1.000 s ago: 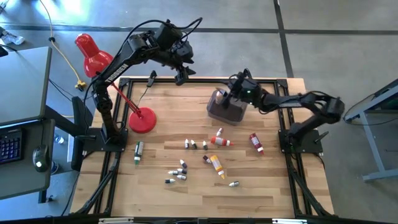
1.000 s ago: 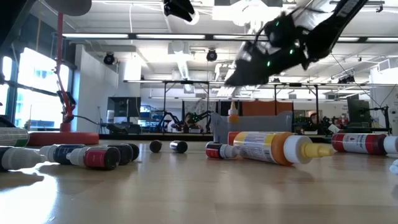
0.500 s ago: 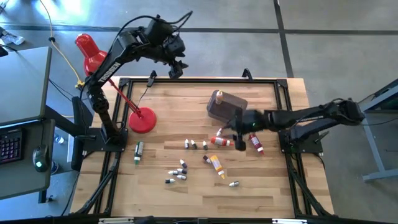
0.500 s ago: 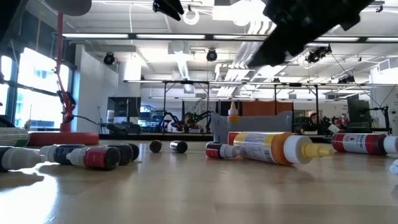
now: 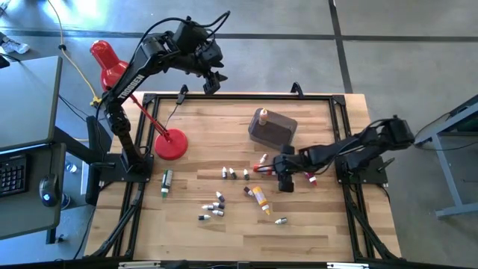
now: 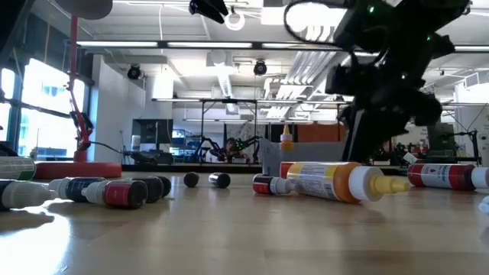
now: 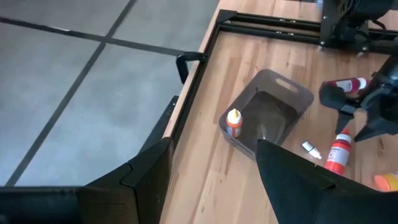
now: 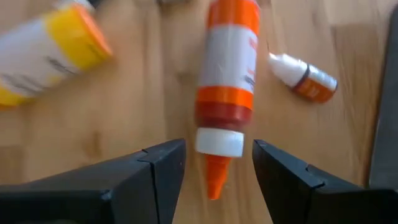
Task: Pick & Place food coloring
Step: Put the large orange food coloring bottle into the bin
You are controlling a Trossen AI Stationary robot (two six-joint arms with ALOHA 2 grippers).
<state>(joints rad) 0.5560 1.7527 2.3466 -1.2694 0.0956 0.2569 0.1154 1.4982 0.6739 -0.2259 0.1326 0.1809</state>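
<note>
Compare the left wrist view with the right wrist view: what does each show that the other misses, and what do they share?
Only the left wrist view shows the grey tub with an orange-capped bottle standing inside, the table edge, and the right end effector from afar. Only the right wrist view shows the open fingers straddling the cap. Both show the yellow bottle, the orange bottle and the tiny brown bottle lying on the wood.

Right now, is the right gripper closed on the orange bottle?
No. The right gripper is open, its fingers straddling the cap end of the orange bottle lying on the table.
</note>
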